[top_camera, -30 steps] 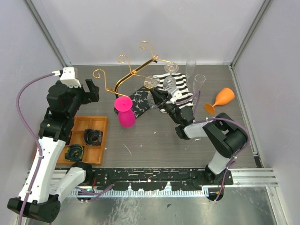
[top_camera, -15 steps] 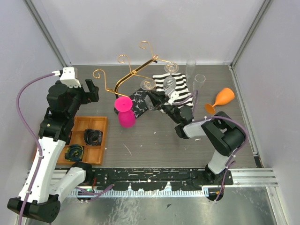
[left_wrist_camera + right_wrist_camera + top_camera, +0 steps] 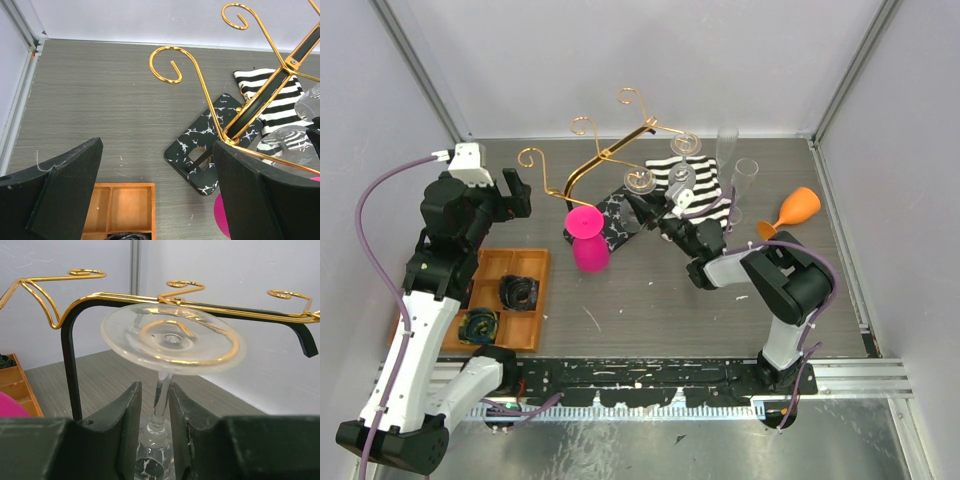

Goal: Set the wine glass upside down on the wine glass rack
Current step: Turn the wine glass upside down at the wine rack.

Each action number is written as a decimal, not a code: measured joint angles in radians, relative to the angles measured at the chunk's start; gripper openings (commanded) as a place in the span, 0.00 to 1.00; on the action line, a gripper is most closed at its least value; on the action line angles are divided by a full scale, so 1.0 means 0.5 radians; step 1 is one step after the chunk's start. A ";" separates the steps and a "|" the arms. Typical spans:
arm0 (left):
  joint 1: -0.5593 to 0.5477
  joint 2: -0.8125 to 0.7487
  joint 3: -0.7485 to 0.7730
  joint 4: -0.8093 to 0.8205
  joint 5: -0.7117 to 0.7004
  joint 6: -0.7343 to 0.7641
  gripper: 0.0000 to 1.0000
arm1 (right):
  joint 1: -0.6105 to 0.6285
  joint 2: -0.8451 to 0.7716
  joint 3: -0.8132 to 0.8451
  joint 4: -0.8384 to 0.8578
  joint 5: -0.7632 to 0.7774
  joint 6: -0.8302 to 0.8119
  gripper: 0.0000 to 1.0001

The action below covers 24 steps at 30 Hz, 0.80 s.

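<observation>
Right wrist: clear inverted wine glass (image 3: 172, 347)

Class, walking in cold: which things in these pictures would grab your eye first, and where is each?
The gold wine glass rack, with its curled hooks, rises at the back of the table. In the right wrist view, a clear wine glass is foot-up at its wire, stem between the jaws of the right gripper. A bright pink glass stands by the rack's base.
</observation>
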 measured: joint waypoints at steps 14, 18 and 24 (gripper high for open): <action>0.000 0.001 0.000 0.000 -0.002 0.000 0.98 | 0.001 0.002 -0.001 0.011 -0.011 0.012 0.57; 0.000 0.000 0.000 0.000 -0.008 0.000 0.98 | 0.001 -0.019 -0.039 0.010 0.013 0.011 0.69; 0.000 -0.004 -0.001 0.000 -0.011 0.000 0.98 | 0.001 -0.209 -0.182 0.014 0.097 0.010 0.73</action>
